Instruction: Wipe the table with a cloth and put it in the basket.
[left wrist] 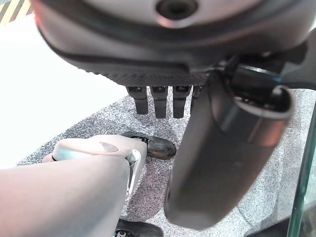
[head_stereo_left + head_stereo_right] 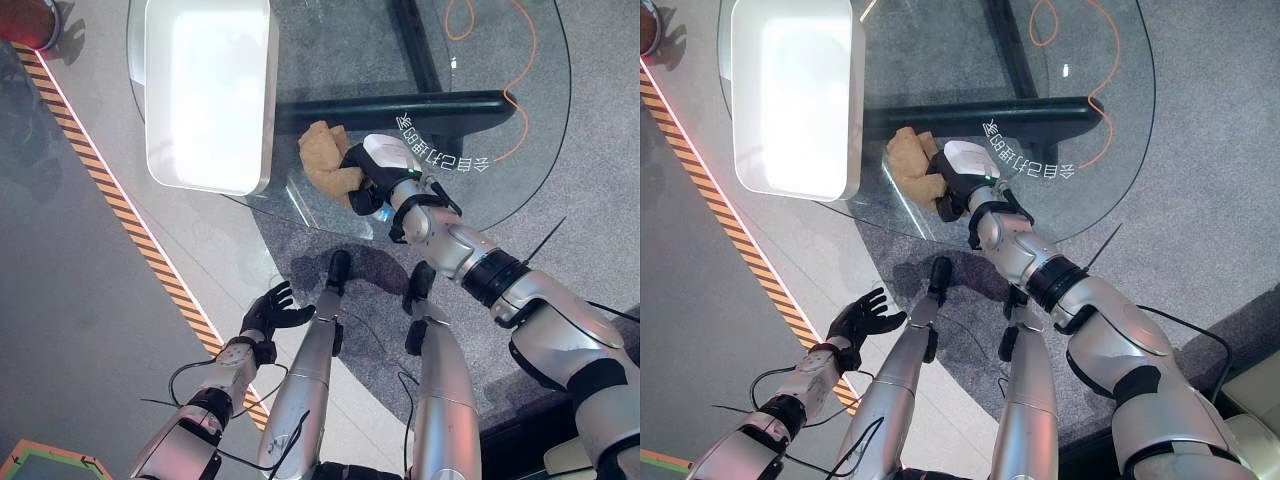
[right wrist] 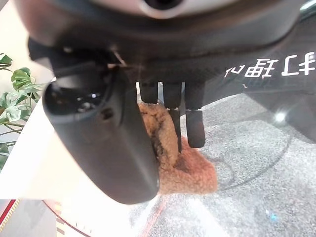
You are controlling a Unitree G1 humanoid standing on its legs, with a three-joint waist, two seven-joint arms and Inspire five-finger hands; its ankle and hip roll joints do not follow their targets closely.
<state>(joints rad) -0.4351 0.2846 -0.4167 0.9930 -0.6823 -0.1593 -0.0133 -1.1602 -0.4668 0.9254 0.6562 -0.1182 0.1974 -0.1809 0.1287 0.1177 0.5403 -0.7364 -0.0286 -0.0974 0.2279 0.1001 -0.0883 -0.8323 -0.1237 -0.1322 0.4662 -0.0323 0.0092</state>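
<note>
A tan fluffy cloth (image 2: 322, 155) lies bunched on the round glass table (image 2: 520, 90), near its front edge. My right hand (image 2: 375, 172) holds the cloth's right side, pinched between fingers and thumb. The right wrist view shows the cloth (image 3: 190, 170) gripped between the fingers (image 3: 173, 106) and the thumb (image 3: 106, 143). The white rectangular basket (image 2: 262, 120) stands on the table just left of the cloth. My left hand (image 2: 272, 310) hangs at the left, level with the table top, open and holding nothing; its straight fingers (image 1: 160, 101) show in the left wrist view.
A black base bar (image 2: 400, 105) and an orange cable (image 2: 525, 60) show through the glass. Orange-and-black striped tape (image 2: 130, 230) runs across the floor at the left. A red object (image 2: 30, 20) sits at the far left corner. A green plant (image 3: 10, 84) stands beside the table.
</note>
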